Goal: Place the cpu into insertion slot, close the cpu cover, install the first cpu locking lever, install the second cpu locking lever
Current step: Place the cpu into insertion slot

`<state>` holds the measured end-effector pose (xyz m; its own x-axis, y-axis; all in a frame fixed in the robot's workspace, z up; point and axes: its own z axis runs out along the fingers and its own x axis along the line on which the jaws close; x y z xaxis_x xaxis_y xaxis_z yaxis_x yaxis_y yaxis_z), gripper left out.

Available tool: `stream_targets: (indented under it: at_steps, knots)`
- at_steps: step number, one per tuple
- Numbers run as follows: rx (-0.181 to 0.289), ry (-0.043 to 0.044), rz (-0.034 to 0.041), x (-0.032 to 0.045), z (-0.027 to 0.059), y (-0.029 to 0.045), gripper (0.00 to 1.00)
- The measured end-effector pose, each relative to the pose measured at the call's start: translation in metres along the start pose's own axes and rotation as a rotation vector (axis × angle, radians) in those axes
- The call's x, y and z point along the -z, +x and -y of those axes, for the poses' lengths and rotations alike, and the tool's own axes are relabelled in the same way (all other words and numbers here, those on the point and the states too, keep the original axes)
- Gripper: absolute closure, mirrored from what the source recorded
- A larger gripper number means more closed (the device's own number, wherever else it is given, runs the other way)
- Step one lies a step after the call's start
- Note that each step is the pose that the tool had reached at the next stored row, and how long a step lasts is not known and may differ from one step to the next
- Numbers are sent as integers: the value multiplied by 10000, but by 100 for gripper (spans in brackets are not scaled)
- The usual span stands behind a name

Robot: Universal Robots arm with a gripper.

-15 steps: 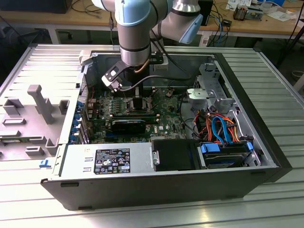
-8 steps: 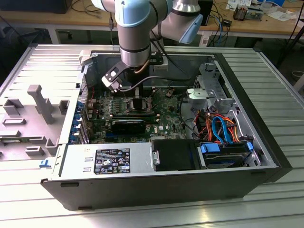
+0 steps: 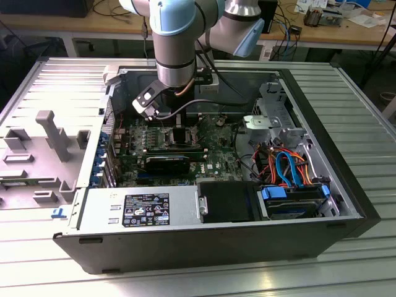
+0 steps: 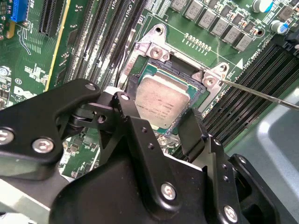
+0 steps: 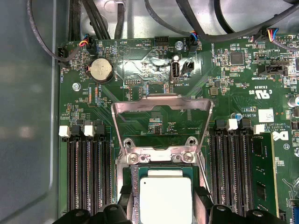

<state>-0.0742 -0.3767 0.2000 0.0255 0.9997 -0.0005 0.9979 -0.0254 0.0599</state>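
Observation:
The cpu (image 4: pixel 161 100) (image 5: pixel 166 198), a flat silver-grey square, is held just over the insertion slot (image 4: pixel 183 70) (image 5: pixel 159 158) of the green motherboard (image 3: pixel 219 133). My gripper (image 4: pixel 159 116) (image 5: pixel 163 203) (image 3: pixel 176 131) reaches down into the computer case, and its black fingers (image 4: pixel 127 106) are closed on two sides of the chip. The cpu cover (image 5: pixel 161 99), a thin silvery frame, stands swung up and open behind the slot. A thin metal locking lever (image 4: pixel 261 95) sticks out sideways from one corner of the slot.
Black memory slots (image 5: pixel 86 172) (image 5: pixel 231 168) flank the socket on both sides. In the exterior view a long black block (image 3: pixel 168 162) lies just in front of the socket, with a power supply (image 3: pixel 142 210) and drive cables (image 3: pixel 288 167) nearer the case front. Case walls (image 3: pixel 185 253) surround the board.

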Motion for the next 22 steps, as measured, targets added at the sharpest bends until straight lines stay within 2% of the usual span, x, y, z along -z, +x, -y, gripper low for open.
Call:
stream_targets:
  at_steps: [7,15,17,19,22]
  knots:
    - [10,0,-1,1,28,6,38]
    - [320,-1,-21,11,32,5,38]
    - [467,-1,-25,13,32,4,38]
    - [890,-1,-35,13,32,5,38]
    - [973,-1,-39,12,31,4,38]
